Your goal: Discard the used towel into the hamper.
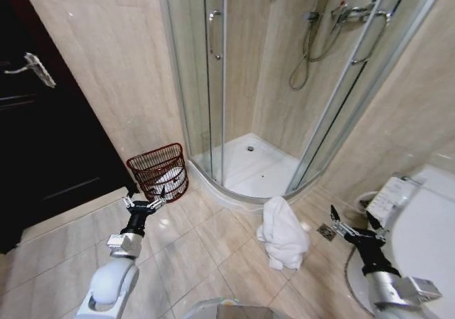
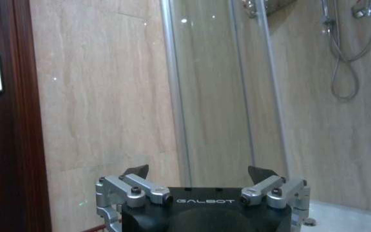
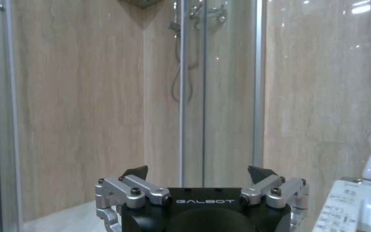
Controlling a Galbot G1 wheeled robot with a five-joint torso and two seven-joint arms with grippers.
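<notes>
A curved glass shower enclosure (image 1: 284,84) fills the twelve o'clock part of the head view, its white tray (image 1: 250,166) with a round drain (image 1: 250,148) lying near the centre. A vertical chrome door handle (image 1: 212,33) sits at about eleven o'clock, while the shower mixer (image 1: 355,11) and its looping hose (image 1: 307,56) hang toward one o'clock. At nine to ten o'clock stands a dark wooden door (image 1: 43,134) with a silver lever handle (image 1: 30,67). A white toilet (image 1: 419,226) with a side control panel (image 1: 387,197) occupies four o'clock. A small floor drain (image 1: 326,231) is set in the beige tiled floor (image 1: 206,255) beside it.
</notes>
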